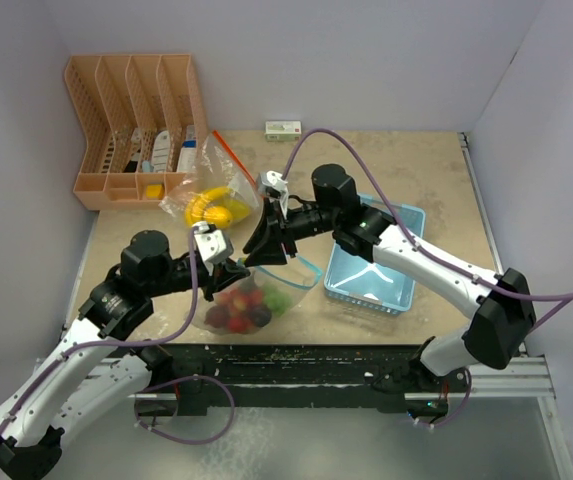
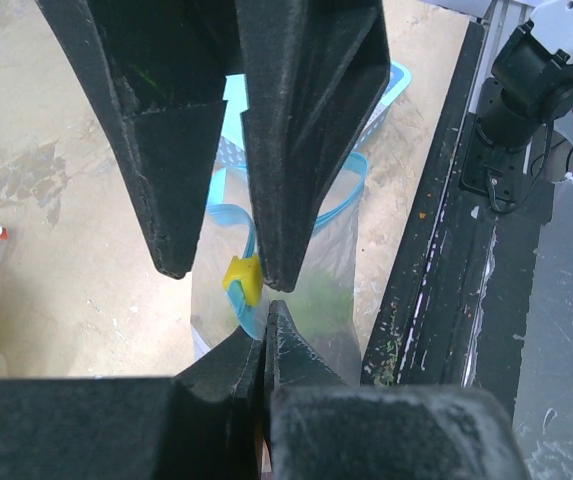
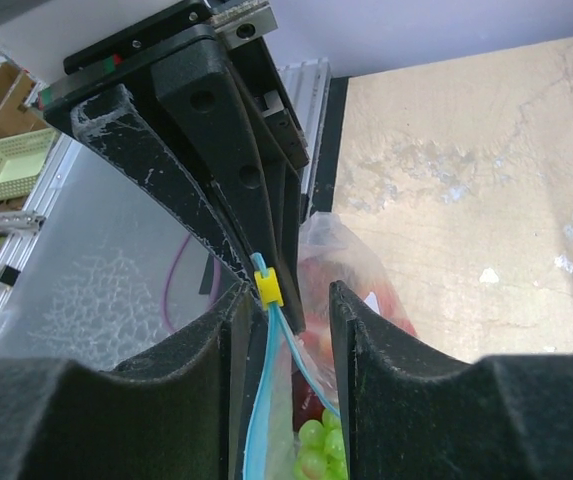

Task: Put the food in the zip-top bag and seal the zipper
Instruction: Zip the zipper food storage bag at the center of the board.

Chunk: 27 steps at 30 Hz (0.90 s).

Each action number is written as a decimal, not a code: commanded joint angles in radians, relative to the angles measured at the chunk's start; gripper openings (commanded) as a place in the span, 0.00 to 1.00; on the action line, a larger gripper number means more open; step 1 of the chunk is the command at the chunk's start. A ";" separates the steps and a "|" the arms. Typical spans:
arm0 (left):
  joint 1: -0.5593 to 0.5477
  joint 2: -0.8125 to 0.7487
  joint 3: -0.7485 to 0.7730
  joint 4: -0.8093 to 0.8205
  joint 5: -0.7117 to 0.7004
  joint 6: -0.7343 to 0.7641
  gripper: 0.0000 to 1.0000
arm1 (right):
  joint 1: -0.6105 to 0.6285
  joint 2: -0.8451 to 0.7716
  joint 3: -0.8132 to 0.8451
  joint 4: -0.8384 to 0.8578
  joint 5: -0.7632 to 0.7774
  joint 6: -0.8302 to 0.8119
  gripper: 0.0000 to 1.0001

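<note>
Pale lilac-grey walls [image 1: 366,60] close in a beige, mottled tabletop [image 1: 416,170] on its left, far and right sides. A black rail [image 1: 306,358] runs along the near edge. Lighting is even.

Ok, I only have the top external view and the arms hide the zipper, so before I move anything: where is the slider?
Observer: The yellow slider sits between the parted fingers of the right gripper, with a gap beside it, so it is not clamped.
Operator: And what is the left one doing?
Observer: The left gripper is shut on the rim of the zip-top bag, right next to the slider.
</note>
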 commanded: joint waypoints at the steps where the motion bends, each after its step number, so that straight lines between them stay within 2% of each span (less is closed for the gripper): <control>1: -0.002 -0.018 0.010 0.073 0.014 0.002 0.00 | 0.000 0.000 0.041 0.025 0.014 0.001 0.37; 5: -0.003 -0.017 0.009 0.075 0.015 0.001 0.00 | 0.000 -0.008 0.041 0.026 0.023 0.001 0.27; 9: -0.003 -0.014 0.009 0.074 0.015 0.003 0.00 | 0.000 -0.001 0.047 0.026 0.020 0.001 0.25; 11: -0.003 -0.013 0.007 0.075 0.014 0.002 0.00 | 0.001 0.004 0.050 0.026 0.011 0.004 0.28; 16: -0.002 -0.012 0.007 0.077 0.014 0.003 0.00 | 0.001 -0.001 0.041 0.038 -0.022 0.005 0.44; 18: -0.003 -0.012 0.007 0.077 0.012 0.002 0.00 | 0.001 -0.004 0.040 0.040 -0.022 0.007 0.45; 21: -0.001 -0.011 0.007 0.077 0.012 0.002 0.00 | 0.001 -0.001 0.042 0.036 -0.023 0.007 0.40; 24: -0.002 -0.011 0.007 0.079 0.011 0.001 0.00 | 0.001 0.004 0.043 0.033 -0.024 0.006 0.31; 27: -0.002 -0.012 0.006 0.083 0.009 0.000 0.00 | 0.001 0.007 0.041 0.031 -0.027 0.007 0.30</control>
